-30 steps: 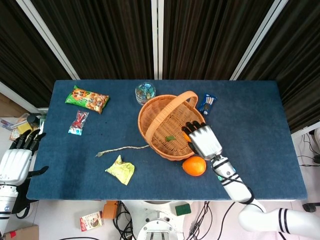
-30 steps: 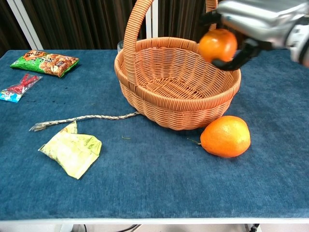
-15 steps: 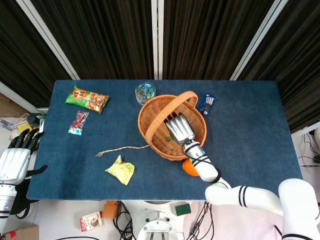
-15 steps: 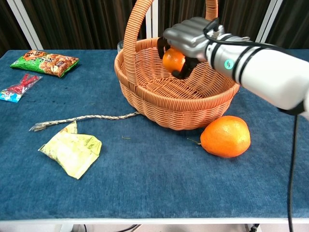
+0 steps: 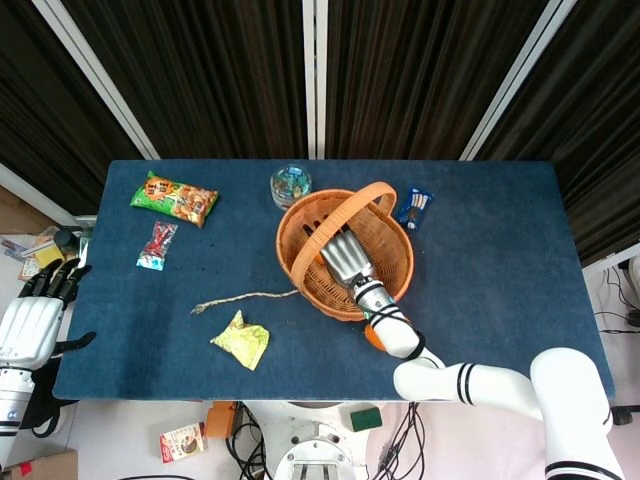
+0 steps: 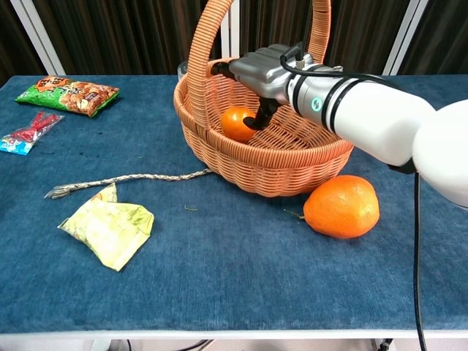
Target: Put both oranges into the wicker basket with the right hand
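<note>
Small orange [image 6: 237,123] in wicker basket [image 6: 292,164]

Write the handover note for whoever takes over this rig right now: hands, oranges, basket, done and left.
Right robot hand: inside the wicker basket, fingers spread open by the small orange, low over the basket floor; it has let go.
Left robot hand: off the table's left edge, holding nothing, fingers apart.
Large orange: on the blue table, just outside the basket's front right.
Done: first orange is inside the basket.
Left: withdraw, then pick the large orange with the right robot hand and place it in.
</note>
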